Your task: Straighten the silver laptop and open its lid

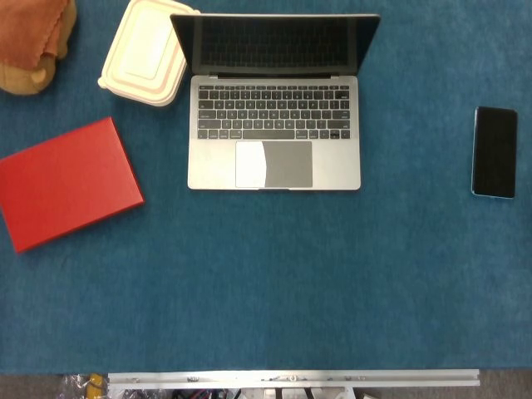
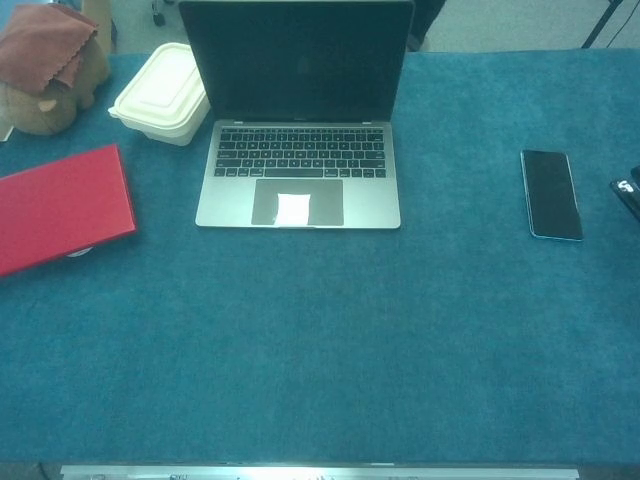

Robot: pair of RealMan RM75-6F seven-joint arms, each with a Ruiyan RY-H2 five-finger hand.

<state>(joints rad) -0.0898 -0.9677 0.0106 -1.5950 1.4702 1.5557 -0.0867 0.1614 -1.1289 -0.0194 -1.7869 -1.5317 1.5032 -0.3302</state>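
Note:
The silver laptop (image 1: 274, 133) (image 2: 298, 180) sits square to the table's front edge at the back middle of the blue cloth. Its lid (image 2: 297, 60) stands upright with a dark screen, and the keyboard (image 1: 274, 111) and trackpad (image 1: 274, 164) are exposed. Neither of my hands shows in the head view or the chest view.
A cream lidded food box (image 1: 145, 54) (image 2: 160, 93) touches the laptop's left rear corner. A red book (image 1: 68, 183) (image 2: 58, 207) lies at the left. A brown plush with a cloth (image 2: 50, 65) sits at the back left. A black phone (image 1: 495, 151) (image 2: 551, 193) lies at the right.

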